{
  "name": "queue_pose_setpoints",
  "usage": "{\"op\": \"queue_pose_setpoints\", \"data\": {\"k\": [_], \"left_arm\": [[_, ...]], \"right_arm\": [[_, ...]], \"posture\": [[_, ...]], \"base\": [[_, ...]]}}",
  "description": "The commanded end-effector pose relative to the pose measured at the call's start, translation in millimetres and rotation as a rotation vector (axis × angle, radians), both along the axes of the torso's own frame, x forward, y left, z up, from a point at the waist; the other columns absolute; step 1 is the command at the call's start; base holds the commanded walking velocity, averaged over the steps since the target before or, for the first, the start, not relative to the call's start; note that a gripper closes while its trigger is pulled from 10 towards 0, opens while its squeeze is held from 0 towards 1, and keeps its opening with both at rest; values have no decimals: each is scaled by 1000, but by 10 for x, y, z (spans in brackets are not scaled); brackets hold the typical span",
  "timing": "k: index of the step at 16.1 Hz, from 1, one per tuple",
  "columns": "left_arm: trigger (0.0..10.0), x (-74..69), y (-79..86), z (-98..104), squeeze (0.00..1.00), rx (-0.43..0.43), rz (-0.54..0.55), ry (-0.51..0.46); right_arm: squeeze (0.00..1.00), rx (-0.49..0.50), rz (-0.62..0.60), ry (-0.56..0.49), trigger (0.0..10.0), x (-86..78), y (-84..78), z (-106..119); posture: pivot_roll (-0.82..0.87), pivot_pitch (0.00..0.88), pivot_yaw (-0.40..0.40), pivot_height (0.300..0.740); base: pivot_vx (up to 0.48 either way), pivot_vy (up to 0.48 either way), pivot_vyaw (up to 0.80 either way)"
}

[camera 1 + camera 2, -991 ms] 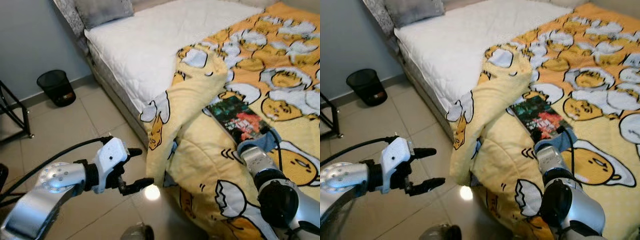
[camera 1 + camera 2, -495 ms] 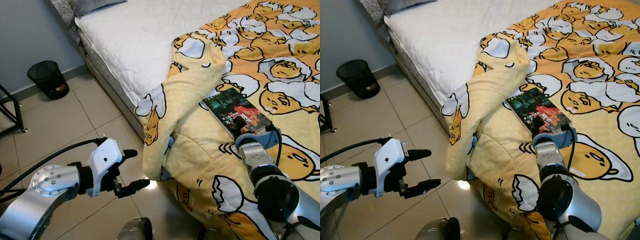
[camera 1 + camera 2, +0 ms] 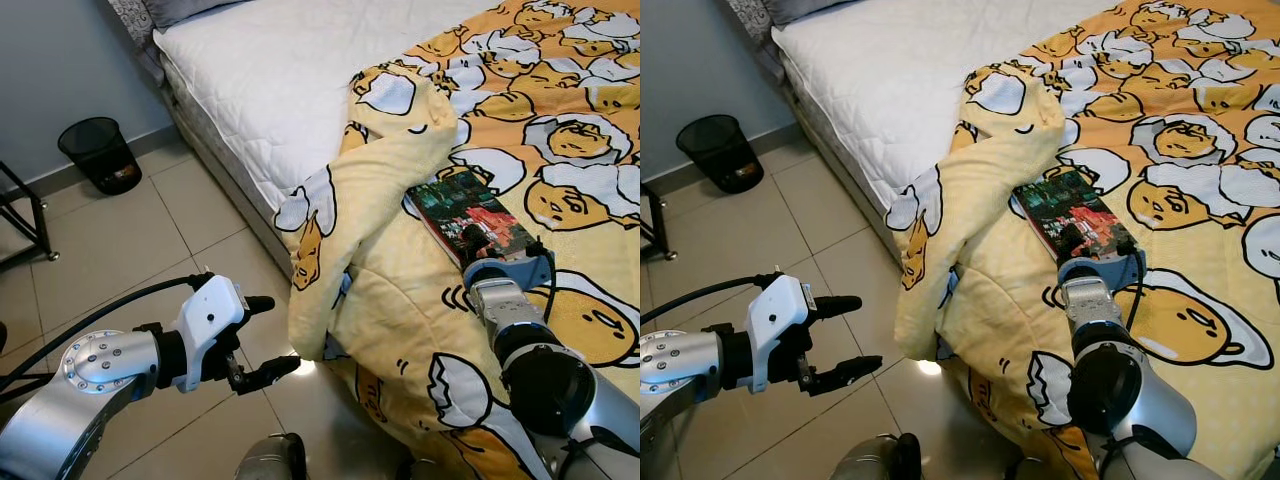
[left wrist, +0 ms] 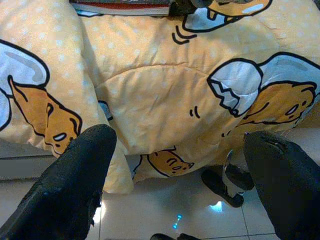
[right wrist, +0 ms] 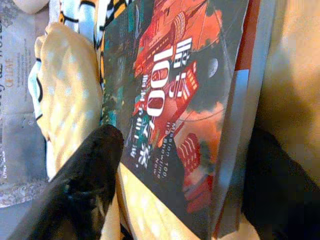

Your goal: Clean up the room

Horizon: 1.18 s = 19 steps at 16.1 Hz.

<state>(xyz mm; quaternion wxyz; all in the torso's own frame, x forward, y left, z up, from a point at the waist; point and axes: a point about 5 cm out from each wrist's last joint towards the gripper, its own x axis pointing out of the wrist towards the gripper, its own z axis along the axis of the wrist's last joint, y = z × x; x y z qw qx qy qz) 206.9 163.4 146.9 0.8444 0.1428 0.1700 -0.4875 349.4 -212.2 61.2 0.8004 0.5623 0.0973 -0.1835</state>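
Two pincers work here: my left pincer (image 3: 262, 337) hovers spread apart over the floor beside the bed's edge, kept clear, while my right pincer (image 5: 185, 165), fingers apart, straddles the book (image 3: 468, 213) lying on the quilt (image 3: 400, 290) near that edge, ready to grip it.

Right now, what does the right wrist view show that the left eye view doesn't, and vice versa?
The right wrist view brings the book close: white "100" lettering over red buildings on its cover, with the right gripper at it, jaws open on either side. The left eye view adds the black bin, tiled floor, white mattress and the left gripper, jaws open above the floor. Both share the book lying on the yellow blanket.
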Motion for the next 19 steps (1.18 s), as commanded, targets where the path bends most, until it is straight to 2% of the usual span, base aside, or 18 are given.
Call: {"op": "queue_pose_setpoints", "data": {"k": [1, 13, 17, 19], "left_arm": [[10000, -5, 28, 22, 529, 7, 14, -1], [10000, 39, -17, 14, 525, -1, 8, -9], [10000, 118, -59, 2, 525, -33, 28, -36], [10000, 135, -69, 1, 525, -43, 38, -43]], "right_arm": [[0, 29, 9, -24, 0, 54, 89, 52], [0, 11, -1, -39, 0, 70, 52, 90], [0, -1, -3, -61, 0, 106, 44, 151], [0, -8, -1, -65, 0, 112, 38, 164]], "posture": [[291, 128, 92, 740], [282, 102, 93, 740], [235, 14, 68, 740], [226, 1, 63, 740]], "base": [[0, 0, 0], [0, 0, 0], [0, 0, 0], [0, 0, 0]]}}
